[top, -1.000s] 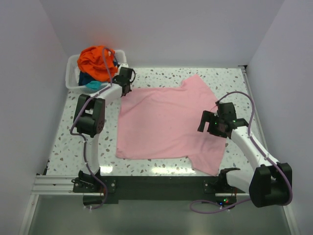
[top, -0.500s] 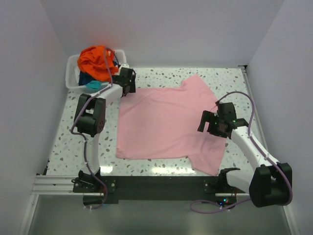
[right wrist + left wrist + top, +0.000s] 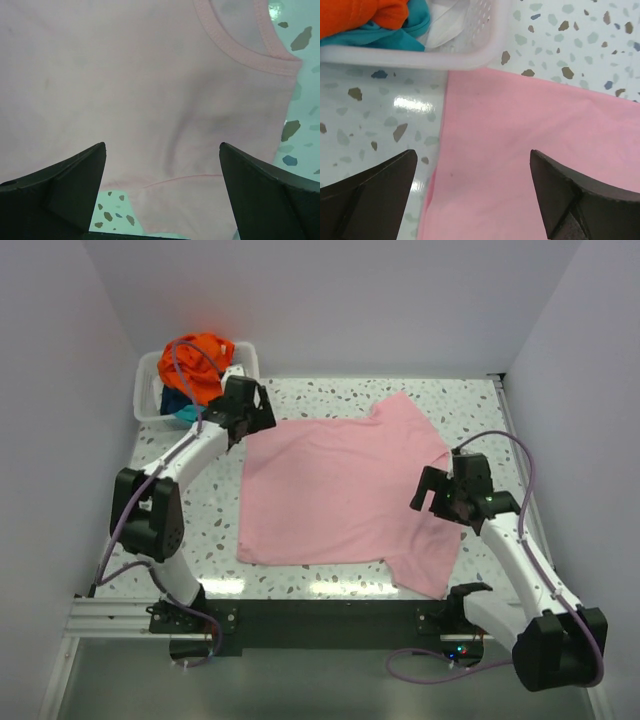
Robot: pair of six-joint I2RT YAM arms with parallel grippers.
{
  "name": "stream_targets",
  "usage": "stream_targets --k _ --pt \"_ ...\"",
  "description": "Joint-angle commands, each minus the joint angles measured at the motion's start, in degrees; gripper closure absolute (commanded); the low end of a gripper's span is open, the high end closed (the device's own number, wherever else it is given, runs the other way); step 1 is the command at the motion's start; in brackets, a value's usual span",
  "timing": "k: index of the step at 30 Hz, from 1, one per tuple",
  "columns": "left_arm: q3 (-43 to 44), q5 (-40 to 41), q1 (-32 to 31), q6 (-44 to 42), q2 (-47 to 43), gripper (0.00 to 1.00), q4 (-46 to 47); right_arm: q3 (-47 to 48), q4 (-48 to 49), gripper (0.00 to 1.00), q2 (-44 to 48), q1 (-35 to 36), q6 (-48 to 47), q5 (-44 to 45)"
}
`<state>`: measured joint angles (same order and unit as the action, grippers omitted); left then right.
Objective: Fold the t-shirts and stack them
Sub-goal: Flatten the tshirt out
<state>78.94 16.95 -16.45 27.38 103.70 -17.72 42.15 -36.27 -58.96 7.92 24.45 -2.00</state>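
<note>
Black fingers of the left tool (image 3: 472, 156) stand wide apart, released, with nothing held between them. Directly below the gap lies a corner of the pink t-shirt (image 3: 530, 130). The cloth's edge runs under the tool a little to the left of its midline, so the left finger is over bare speckled surface (image 3: 365, 115) and the right finger is over pink cloth. Just ahead of the fingertips, the corner of the shirt reaches the wall of the white plastic bin (image 3: 420, 57). Inside the bin, further ahead and to the left, the teal t-shirt (image 3: 385, 35) is bunched under the orange t-shirt (image 3: 355, 12).

Away from the left tool, the pink t-shirt spreads flat over the middle of the surface, its two sleeves pointing to the far and near sides at the end nearest the right arm.

The right tool (image 3: 162, 147) hangs over that end, also released, its jaws wide and holding nothing. Pink cloth fills almost all the space under and ahead of it. The ribbed neckline curves ahead of and to the right of the right finger. A seam line crosses the cloth just behind the fingertips, and a little speckled surface shows beyond the shirt to the right. The two tools are well apart, with the length of the shirt between them.
</note>
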Motion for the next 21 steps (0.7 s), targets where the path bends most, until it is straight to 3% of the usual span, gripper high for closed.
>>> stream_targets --k 1,10,16,21 --pt "-3.6 1.8 -4.1 9.4 -9.5 0.00 -11.5 0.8 -5.6 0.01 3.8 0.0 4.2 4.5" --pt "-28.5 1.1 -13.3 26.9 -31.0 0.00 -28.8 -0.3 -9.0 0.01 8.2 0.1 5.7 3.2" --pt "-40.4 -8.9 -16.9 31.9 -46.0 0.00 -27.5 -0.8 -7.9 0.01 6.8 0.0 4.3 3.1" --pt "-44.8 -7.3 -17.1 38.9 -48.4 0.00 -32.5 -2.0 -6.3 0.01 6.5 0.1 4.6 2.2"
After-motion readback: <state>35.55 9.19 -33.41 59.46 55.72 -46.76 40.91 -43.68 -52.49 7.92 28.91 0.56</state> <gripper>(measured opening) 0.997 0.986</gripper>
